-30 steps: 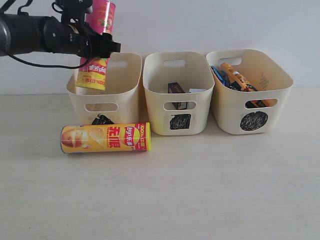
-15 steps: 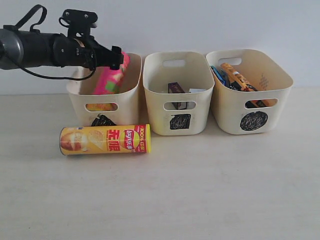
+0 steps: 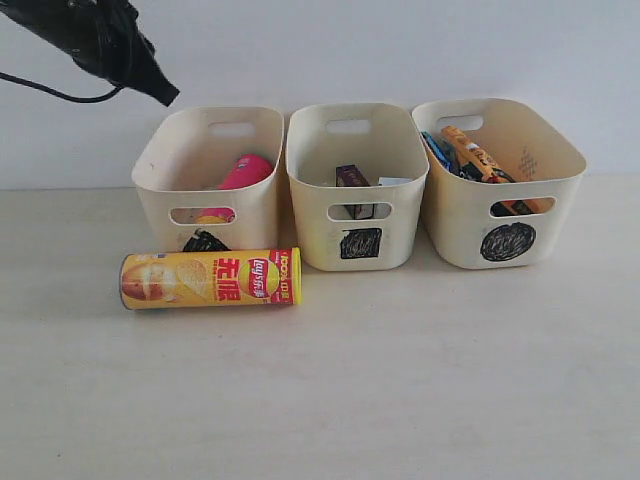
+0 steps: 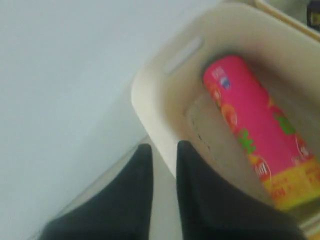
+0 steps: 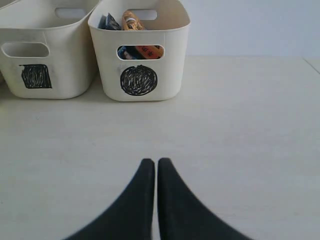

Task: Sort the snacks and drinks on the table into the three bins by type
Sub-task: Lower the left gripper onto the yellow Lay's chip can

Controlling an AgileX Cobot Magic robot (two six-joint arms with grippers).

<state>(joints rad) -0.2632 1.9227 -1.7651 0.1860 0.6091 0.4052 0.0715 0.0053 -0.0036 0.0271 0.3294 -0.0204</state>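
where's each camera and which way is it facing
Exterior: in front of the table, facing the bins along the wall; left arm shows top left.
Left wrist: above the left bin, looking down at the pink tube; left gripper slightly open.
Right wrist: low over the table, facing the circle bin; right gripper shut.
Shared: exterior and left wrist both show the pink tube.
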